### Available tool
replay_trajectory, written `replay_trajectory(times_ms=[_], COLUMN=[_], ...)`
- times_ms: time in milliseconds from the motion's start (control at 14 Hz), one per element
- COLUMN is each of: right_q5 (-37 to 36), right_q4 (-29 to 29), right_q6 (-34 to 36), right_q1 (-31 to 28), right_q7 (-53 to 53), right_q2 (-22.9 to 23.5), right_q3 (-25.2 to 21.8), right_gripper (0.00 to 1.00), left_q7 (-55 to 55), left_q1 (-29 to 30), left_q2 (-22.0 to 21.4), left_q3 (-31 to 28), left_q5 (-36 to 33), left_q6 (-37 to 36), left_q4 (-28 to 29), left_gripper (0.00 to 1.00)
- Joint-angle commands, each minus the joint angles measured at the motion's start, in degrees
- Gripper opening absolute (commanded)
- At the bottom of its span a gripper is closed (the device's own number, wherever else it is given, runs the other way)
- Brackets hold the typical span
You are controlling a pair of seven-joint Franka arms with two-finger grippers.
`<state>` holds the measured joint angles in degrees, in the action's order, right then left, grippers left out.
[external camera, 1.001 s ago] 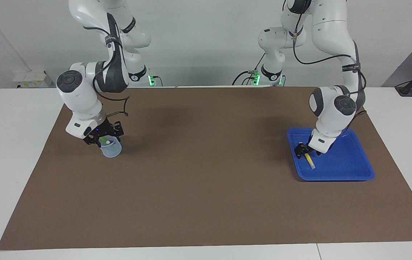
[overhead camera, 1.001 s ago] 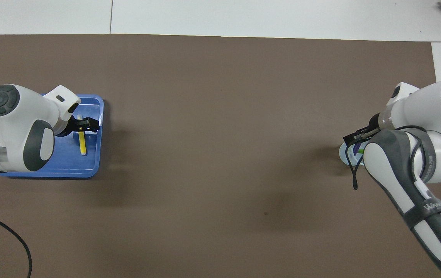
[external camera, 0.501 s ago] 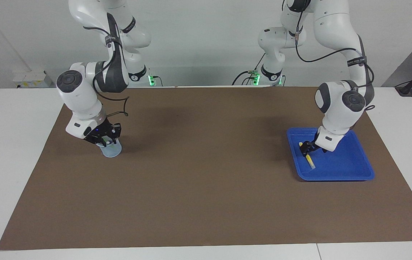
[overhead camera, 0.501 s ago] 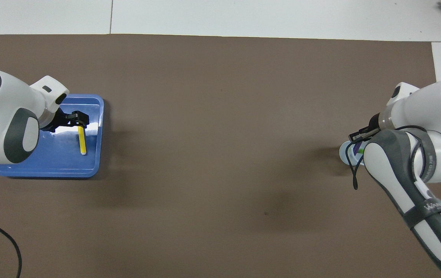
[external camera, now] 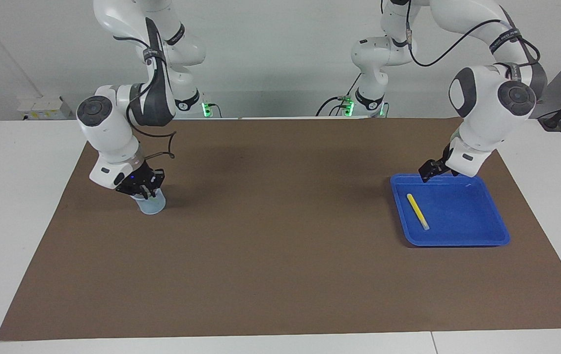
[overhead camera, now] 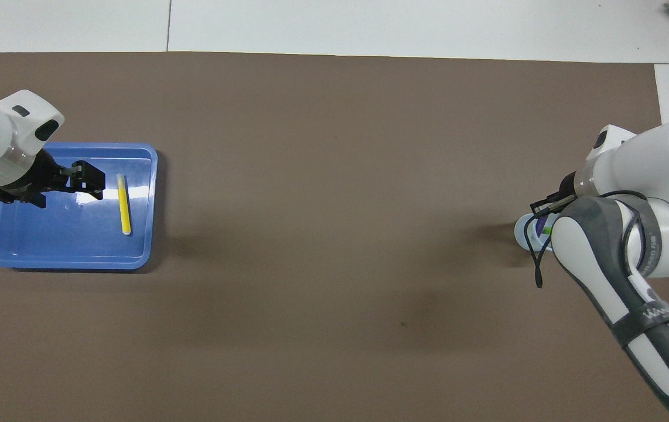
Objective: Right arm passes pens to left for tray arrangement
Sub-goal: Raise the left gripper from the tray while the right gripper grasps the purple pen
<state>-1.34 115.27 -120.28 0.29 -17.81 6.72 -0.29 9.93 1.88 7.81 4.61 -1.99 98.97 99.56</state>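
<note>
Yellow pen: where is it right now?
The yellow pen lies flat inside the blue tray at the left arm's end of the table, untouched; the left gripper hangs open high above the inside of the tray.

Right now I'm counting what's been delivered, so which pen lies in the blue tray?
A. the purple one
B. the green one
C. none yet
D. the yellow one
D: a single yellow pen lies flat in the blue tray, with no pincer touching it.

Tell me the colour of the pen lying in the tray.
Yellow, clearest in the facing view.
</note>
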Motion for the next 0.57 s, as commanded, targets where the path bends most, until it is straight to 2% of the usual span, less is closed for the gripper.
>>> replay_trajectory(times_ms=[0, 286, 501], right_q5=[-1.6, -1.6, -1.6], right_q4=[0.3, -1.4, -4.3], right_q6=[1.5, 5.1, 9.8], right_q1=[-0.4, -0.4, -0.4], right_q7=[0.7, 0.6, 0.6], right_q2=[-0.8, -0.8, -1.0], right_q3=[0.4, 0.4, 0.4], right_gripper=[0.00, 0.00, 0.00], left_q7=[1.1, 1.1, 1.1], left_q1=[0.7, 0.8, 0.8], left_q2=[-3.0, -6.9, -7.5], left_q3=[-0.5, -0.7, -0.6], left_q5=[4.3, 5.2, 4.7], left_q6=[-4.0, -5.5, -5.0], left_q4=[0.4, 1.2, 0.9], left_gripper=[1.00, 1.00, 1.00])
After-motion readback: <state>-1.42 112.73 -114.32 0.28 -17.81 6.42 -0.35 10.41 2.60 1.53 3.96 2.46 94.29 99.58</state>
